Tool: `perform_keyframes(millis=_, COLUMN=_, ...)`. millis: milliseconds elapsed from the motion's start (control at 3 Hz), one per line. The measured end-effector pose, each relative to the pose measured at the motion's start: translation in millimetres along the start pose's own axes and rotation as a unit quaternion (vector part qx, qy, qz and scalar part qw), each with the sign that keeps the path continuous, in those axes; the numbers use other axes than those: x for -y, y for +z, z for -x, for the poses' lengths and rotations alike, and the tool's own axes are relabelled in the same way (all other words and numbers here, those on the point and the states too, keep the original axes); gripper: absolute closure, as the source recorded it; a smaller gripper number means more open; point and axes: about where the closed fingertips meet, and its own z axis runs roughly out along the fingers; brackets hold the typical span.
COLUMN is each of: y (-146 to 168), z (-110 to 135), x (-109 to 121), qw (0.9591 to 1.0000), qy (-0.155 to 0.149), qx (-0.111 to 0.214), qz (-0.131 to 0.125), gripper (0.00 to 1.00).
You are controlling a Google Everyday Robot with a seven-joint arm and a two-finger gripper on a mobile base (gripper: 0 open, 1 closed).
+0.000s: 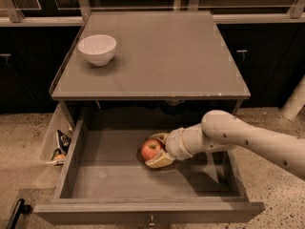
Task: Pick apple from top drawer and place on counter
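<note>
The gripper (154, 150) is down in the top drawer (114, 175), which is pulled out under the counter (162, 56) front edge. Jaws clamped either side of the apple (150, 148), approx. mid-drawer. A white bowl (97, 49) sits nr the counter's back-left corner.

1. Dim, warm brownish light overall; bkgd cabinets go nearly black.
2. Light comes from above: the counter (162, 56) is the brightest surface, w/ a soft sheen and no hard glare.
3. The white bowl (97, 48) throws a small soft shadow on it.
4. The counter's overhang darkens the back of the top drawer (119, 175).
5. The gripper (153, 150), mid-drawer and clamped round the apple (150, 148), sits over a dark shadow patch; the arm (248, 140) shades the drawer floor at right.
</note>
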Motion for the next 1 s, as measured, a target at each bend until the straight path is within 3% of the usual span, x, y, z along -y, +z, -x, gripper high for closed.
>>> perform_keyframes(millis=333, y=-21, z=-1, x=-12, qw=0.9999, qy=0.013, qx=0.007, qz=0.004, gripper=1.00)
perform_keyframes(millis=1000, y=-106, z=46, x=-17, qw=0.9989, qy=-0.027, qx=0.038, qz=0.003, gripper=1.00)
